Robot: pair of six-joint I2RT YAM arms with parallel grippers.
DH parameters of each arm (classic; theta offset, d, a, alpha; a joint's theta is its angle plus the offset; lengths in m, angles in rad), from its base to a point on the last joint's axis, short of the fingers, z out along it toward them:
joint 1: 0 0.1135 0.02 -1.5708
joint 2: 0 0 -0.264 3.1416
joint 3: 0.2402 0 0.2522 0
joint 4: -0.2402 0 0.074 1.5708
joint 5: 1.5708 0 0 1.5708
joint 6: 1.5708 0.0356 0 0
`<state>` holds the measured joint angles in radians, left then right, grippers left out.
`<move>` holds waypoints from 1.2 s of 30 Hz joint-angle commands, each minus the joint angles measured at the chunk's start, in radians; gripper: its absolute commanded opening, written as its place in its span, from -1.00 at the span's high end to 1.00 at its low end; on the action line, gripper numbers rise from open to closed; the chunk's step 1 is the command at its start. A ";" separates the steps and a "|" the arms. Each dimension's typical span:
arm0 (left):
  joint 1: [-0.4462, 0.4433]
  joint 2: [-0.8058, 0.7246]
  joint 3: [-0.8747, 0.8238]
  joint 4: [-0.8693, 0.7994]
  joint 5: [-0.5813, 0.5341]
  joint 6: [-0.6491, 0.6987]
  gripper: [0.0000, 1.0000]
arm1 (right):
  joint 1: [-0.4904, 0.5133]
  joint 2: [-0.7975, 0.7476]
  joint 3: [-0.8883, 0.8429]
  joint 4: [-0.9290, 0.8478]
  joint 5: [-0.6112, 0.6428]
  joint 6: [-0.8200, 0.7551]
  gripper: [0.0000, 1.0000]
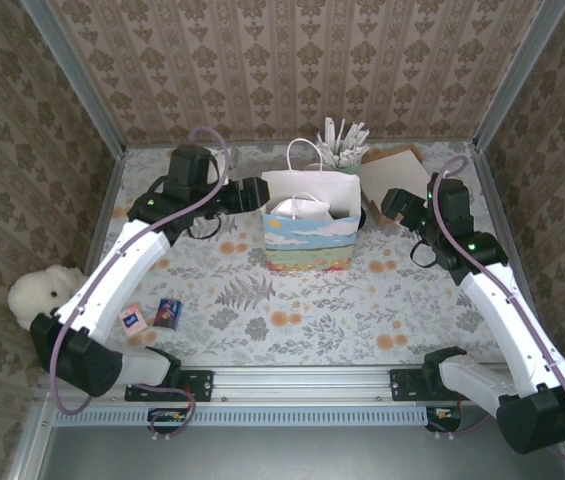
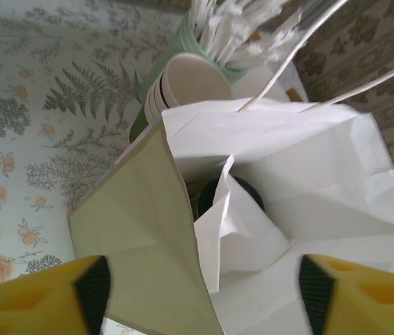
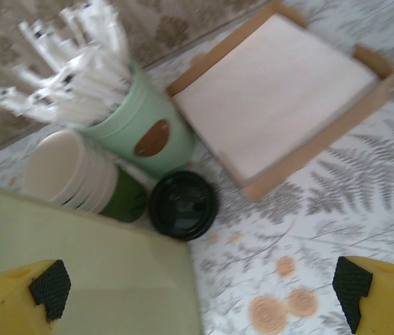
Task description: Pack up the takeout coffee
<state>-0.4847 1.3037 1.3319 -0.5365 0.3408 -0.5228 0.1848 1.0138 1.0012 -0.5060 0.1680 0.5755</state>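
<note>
We saw both released: the left end effector [image 2: 203, 296] over the open white paper bag with a landscape print [image 1: 310, 245], the right end effector [image 3: 202, 289] beside it. The stacked cream paper cups [image 3: 61, 167] stood on the counter behind the bag, against the green cup of white sticks [image 3: 141, 132]. We judged them light and crushable, best pinched at the rim. A dark round shape [image 2: 228, 195] lay deep in the bag; we couldn't tell what it was. The green cup's brown oval label was unreadable.

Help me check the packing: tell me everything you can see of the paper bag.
The paper bag stands upright and open on the table. Its front shows printed sky, clouds and a flowered field; a side panel looks dull greenish, the inside white. Two white loop handles rise from the mouth. Inside, crumpled white paper lies over something dark and round. A green cup of sticks and stacked cream cups stand behind; contact unclear.
</note>
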 commanded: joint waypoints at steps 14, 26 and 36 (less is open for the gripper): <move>0.244 -0.406 -0.449 0.171 -0.797 0.250 -1.00 | -0.151 -0.014 -0.461 0.496 0.228 -0.293 -1.00; 0.434 -0.247 -0.751 0.535 -0.856 0.243 -1.00 | -0.180 0.270 -0.462 0.744 0.134 -0.400 -1.00; 0.421 -0.015 -0.891 1.056 -0.626 0.433 -1.00 | -0.182 0.403 -0.458 0.953 0.019 -0.425 -1.00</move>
<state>-0.0654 1.2358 0.4759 0.2577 -0.4042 -0.1913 0.0090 1.3899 0.5320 0.3351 0.2512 0.1764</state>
